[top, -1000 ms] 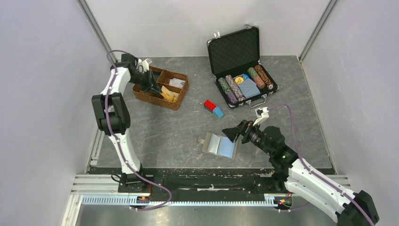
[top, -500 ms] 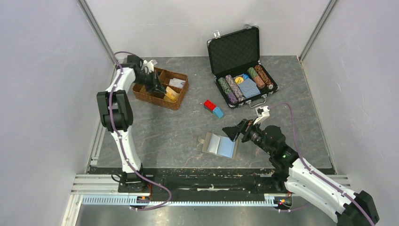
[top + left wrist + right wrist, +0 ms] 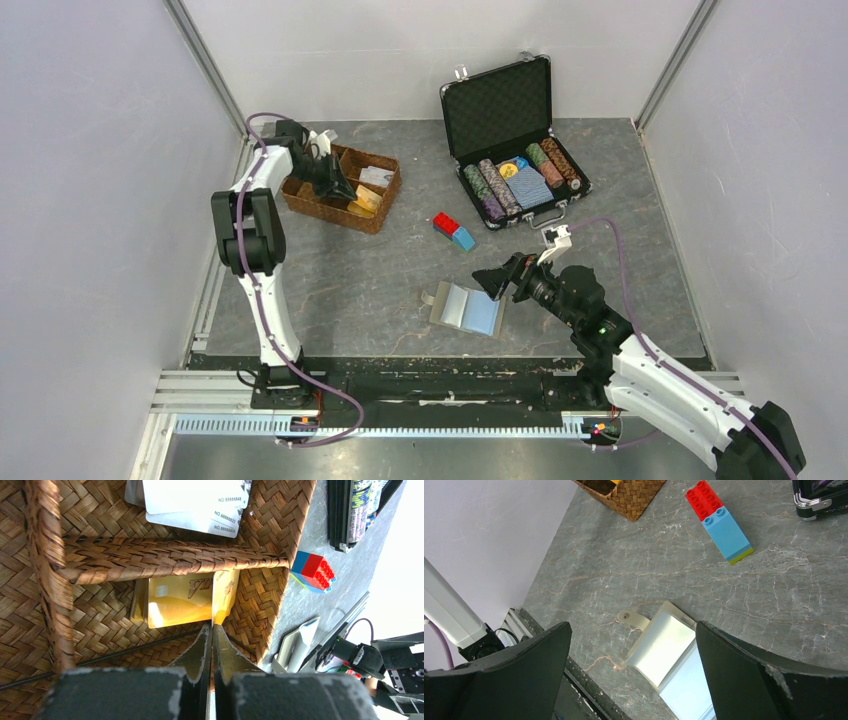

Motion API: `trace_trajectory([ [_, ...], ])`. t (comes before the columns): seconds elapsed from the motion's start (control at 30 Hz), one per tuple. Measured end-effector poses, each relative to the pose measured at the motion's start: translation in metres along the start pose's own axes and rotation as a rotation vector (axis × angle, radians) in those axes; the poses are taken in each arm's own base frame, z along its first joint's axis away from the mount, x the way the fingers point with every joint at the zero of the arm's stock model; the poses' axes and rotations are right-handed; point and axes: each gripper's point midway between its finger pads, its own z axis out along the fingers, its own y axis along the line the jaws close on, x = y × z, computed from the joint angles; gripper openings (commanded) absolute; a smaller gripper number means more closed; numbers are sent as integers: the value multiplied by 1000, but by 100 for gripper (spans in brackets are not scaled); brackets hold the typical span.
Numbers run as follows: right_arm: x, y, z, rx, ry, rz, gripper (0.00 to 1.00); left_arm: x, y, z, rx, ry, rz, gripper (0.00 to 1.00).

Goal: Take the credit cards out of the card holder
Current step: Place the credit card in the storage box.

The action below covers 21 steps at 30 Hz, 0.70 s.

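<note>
**Top external view.** The left arm reaches over the brown wicker tray (image 3: 372, 218) at the far left of the desk (image 3: 330, 290). Its left end effector (image 3: 340, 188) hangs over a compartment holding an orange-gold credit card (image 3: 362, 200). The grey-tan card holder (image 3: 455, 303) lies spread open near the middle of the desk, with a light blue card (image 3: 484, 316) on its right half. The right end effector (image 3: 497, 284) hovers just beside the holder's right edge, released and holding nothing. An open black poker chip case (image 3: 500, 110) stands at the far right, and stacked red and blue toy bricks (image 3: 453, 230) lie between the tray and the case.

**Left wrist view.** The left end effector (image 3: 211, 630) is clenched, its fingers pressed together. Their tips meet the near edge of the orange-gold credit card (image 3: 175, 600), which lies in a tray (image 3: 125, 562) compartment. Whether they pinch it I cannot tell. White numbered cards (image 3: 200, 505) fill the next compartment.

**Right wrist view.** The right end effector (image 3: 632, 629) is spread wide above the card holder (image 3: 661, 642). The light blue card (image 3: 689, 700) shows at the bottom edge. The toy bricks (image 3: 719, 520) lie beyond it.
</note>
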Motion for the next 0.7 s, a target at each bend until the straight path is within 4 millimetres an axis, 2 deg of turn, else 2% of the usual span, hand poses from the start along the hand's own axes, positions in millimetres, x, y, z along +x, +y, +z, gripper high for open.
trace_trajectory([
  [0.1,0,-1,0,2,0,-1,98,-1,2,1,-3,-2,-2,13],
  [0.17,0,-1,0,2,-1,-1,98,-1,2,1,-7,-4,-5,22],
  [0.27,-1,0,0,1,-3,-1,98,-2,4,1,-19,-7,-9,31],
  [0.7,-2,0,0,0,-5,-1,98,-5,11,3,-50,-11,-10,37],
])
